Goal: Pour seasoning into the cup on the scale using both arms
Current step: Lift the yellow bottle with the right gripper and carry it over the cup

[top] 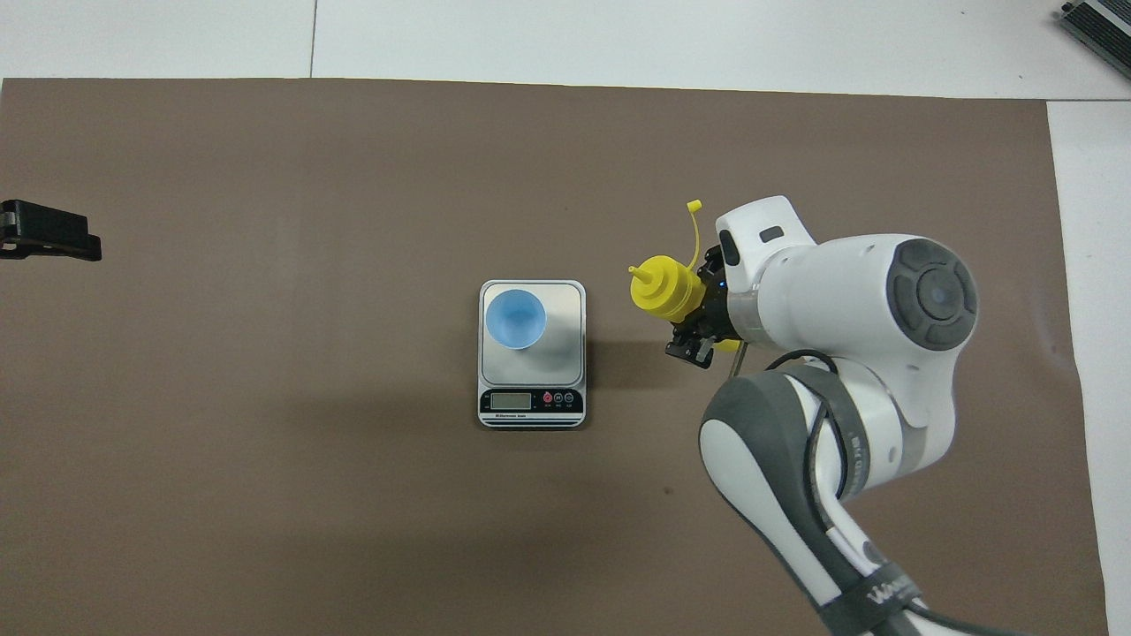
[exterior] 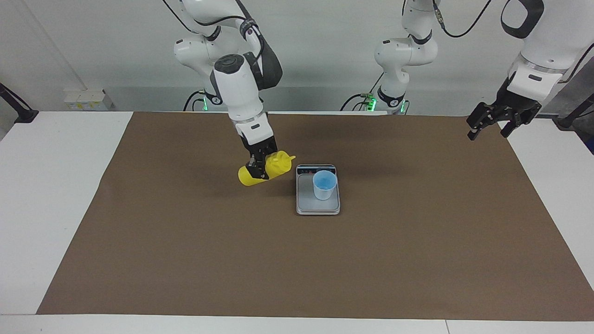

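cup [exterior: 324, 184] on scale [exterior: 318, 204], bottle [exterior: 274, 167] in right pincer [exterior: 258, 168]

Bright even overhead light, soft faint shadows — sharp, no glare

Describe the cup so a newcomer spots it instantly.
Find the brown mat covering the table; near its middle lies a silver-grey scale. The cup stands on its plate: small, light blue, handleless, open-topped, unlike the yellow bottle held tilted beside the scale by the right gripper.
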